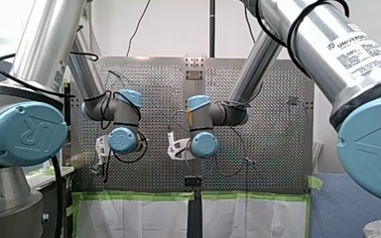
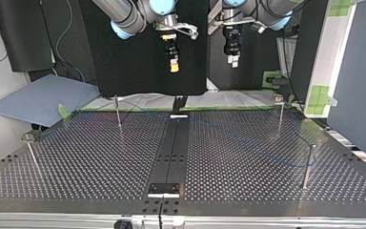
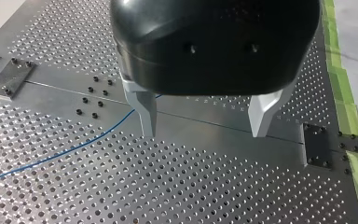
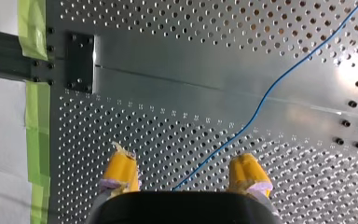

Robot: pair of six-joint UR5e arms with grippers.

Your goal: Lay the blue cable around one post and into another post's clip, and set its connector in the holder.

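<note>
My right gripper (image 4: 182, 155) hovers, jaws apart, over the blue cable (image 4: 279, 80).

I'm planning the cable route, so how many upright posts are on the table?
4, by the top view: far-left post, far-right post, near-right post, near-left post. Another thin one could be hidden.

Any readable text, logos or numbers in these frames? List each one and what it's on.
"UNIVERSAL", cut off after that: white label on my right arm, front view.
"UR" logo: embossed on the blue joint cap of my left arm, front view.
Fine print under "UNIVERSAL" on that label: too small to read.
Row of tiny numbers: on the metal plate along the edge of the holes, right wrist view.
Top view: no text visible.
</note>
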